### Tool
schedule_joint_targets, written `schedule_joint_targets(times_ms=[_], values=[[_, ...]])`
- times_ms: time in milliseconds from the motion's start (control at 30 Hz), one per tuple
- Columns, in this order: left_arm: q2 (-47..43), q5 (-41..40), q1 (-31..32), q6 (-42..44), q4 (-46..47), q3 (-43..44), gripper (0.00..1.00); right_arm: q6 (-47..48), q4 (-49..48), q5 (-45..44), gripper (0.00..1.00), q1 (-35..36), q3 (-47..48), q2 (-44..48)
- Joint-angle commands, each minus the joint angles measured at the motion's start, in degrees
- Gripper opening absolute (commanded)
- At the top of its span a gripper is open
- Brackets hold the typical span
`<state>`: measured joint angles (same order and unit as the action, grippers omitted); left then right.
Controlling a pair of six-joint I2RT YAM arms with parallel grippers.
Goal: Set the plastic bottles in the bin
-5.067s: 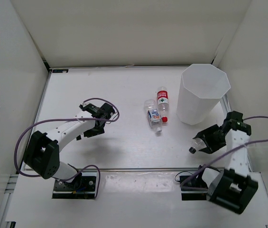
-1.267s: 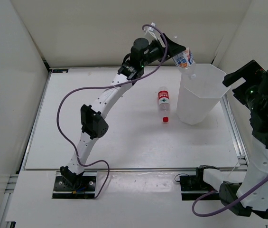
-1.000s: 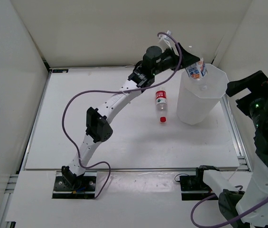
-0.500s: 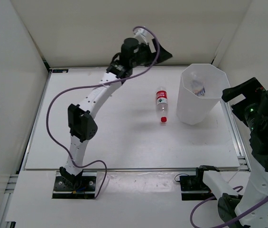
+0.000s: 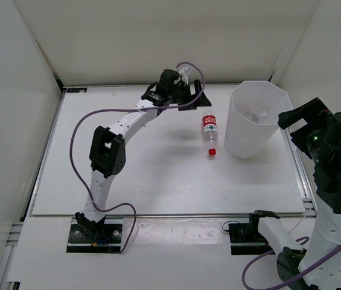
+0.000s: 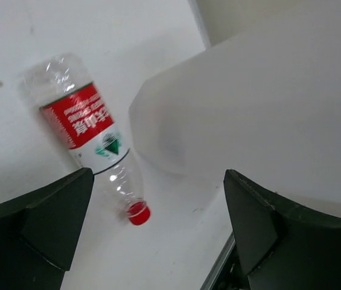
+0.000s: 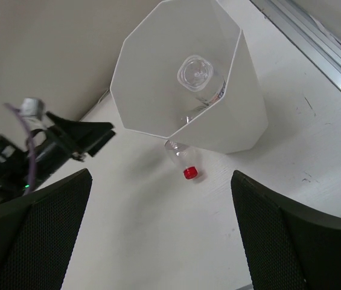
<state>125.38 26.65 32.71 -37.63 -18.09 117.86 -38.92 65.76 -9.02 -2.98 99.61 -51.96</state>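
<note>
**Item 1.** Tall white translucent plastic bin with an octagonal rim (image 5: 243, 138): is standing upright on the white tabletop (image 5: 128, 175), close to its right edge and towards the far right corner. Its mouth is opening upward and its walls are tapering downward.

**Item 2.** Clear plastic bottle (image 7: 200, 76): is lying inside the bin, showing end-on in the right wrist view with a trace of blue label. Whether more bottles are lying under it cannot be told.

**Item 3.** Clear plastic bottle with a red cap and a red label (image 5: 209, 130): is lying on its side on the far half of the tabletop, just beside the bin on its left. Its cap is pointing towards the near edge. The top view is showing a narrow gap between it and the bin wall.

**Item 4.** Left gripper (image 5: 197, 96): is hovering above the tabletop near the far edge, just beyond the red-capped bottle. Its black fingers (image 6: 43, 220) are standing spread wide with nothing between them.

**Item 5.** Right gripper (image 5: 300, 128): is hanging raised high by the right edge of the tabletop, facing down at the bin. Its fingers (image 7: 34, 232) are standing wide apart, holding nothing.

**Item 6.** Purple cable (image 5: 76, 142): is looping along the left arm.
</note>
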Motion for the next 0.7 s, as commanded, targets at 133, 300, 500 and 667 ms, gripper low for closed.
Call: schedule_joint_targets(times_ms=[133, 300, 500, 667], values=[[6.18, 1.29, 0.78, 3.96, -2.22, -1.41, 1.0, 6.73, -3.88, 3.3, 1.0, -0.09, 1.63, -0.07], [9.79, 1.29, 1.91, 4.49, -2.22, -1.23, 1.0, 8.07, -3.88, 3.3, 1.0, -0.09, 2.77, -0.07], [13.91, 1.29, 2.44, 3.8, -2.22, -0.36, 1.0, 8.59, -3.88, 7.08, 1.0, -0.09, 4.71, -0.07], [18.14, 2.44, 3.06, 3.09, -2.22, 4.39, 1.0, 8.59, -3.27, 7.7, 1.0, -0.09, 4.71, -0.07]])
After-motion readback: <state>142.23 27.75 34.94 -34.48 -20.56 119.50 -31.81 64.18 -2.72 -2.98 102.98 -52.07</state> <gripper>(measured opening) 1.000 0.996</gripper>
